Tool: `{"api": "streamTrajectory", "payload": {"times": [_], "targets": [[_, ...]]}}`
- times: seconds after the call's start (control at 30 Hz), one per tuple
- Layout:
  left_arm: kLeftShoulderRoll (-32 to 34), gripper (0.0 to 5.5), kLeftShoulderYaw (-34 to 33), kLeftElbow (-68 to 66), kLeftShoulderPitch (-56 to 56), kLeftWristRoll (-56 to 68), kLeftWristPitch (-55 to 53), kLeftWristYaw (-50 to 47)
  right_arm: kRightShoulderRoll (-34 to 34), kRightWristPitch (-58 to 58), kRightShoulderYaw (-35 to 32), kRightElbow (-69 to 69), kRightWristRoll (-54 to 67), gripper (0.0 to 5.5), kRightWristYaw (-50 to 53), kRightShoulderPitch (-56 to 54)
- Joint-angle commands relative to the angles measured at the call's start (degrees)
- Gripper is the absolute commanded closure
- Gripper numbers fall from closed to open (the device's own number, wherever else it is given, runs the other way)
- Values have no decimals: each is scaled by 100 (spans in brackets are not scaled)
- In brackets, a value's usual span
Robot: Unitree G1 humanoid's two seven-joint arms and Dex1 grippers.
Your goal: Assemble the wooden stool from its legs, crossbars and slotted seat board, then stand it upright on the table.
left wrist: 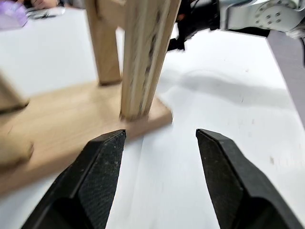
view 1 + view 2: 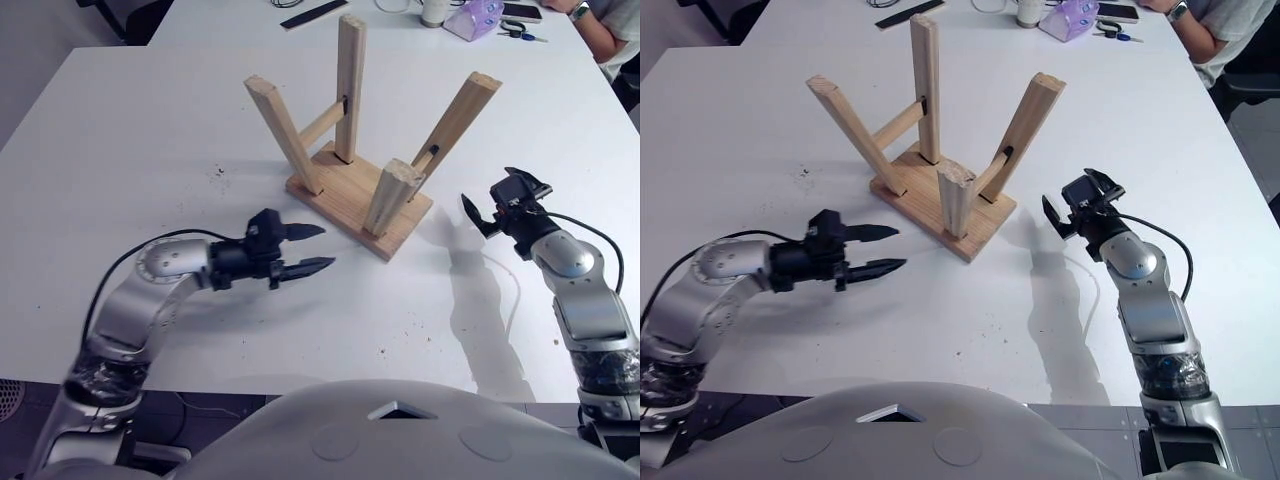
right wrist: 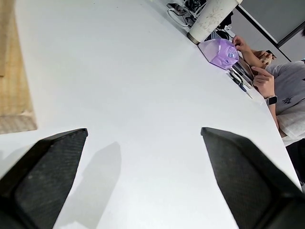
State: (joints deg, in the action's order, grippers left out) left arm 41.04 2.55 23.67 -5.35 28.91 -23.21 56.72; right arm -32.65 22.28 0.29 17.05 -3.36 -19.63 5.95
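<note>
Stool (image 2: 352,188) rests upside down on the table (image 2: 150,150), legs (image 2: 350,80) up; left gripper (image 2: 327,246) at its 7 o'clock, right gripper (image 2: 492,195) at 3, fingers apart, should clasp opposite legs and flip together.

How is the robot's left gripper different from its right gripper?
The left gripper lies in front of the stool, on its left; the right gripper sits off the stool's right side. The left gripper's fingers aim at the stool; the right gripper's aim past it, over the table. Both are open, empty and touching nothing.
</note>
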Motion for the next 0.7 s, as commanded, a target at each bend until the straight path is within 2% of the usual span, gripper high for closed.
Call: {"api": "streamTrajectory", "payload": {"times": [0.03, 0.17, 0.3, 0.5, 0.7], "targets": [[-118, 278, -383, -1678, 662, -554, 541, -459, -36, 205, 39, 623, 115, 108, -286, 555], [-501, 278, -624, -3850, 1673, -1266, 1655, -1373, -167, 196, 218, 619, 27, 108, -556, 603], [-761, 278, -509, -5562, 2479, -1879, 2854, -1881, -215, 259, 343, 597, -11, 108, -727, 469], [-1503, 278, 282, -7880, 3818, -3117, 4594, -2377, -383, 181, 617, 501, -146, 108, -1041, 429], [-1438, 278, 1193, -9164, 4138, -4417, 5396, -2609, -394, 141, 848, 419, -218, 108, -1252, 248]]}}
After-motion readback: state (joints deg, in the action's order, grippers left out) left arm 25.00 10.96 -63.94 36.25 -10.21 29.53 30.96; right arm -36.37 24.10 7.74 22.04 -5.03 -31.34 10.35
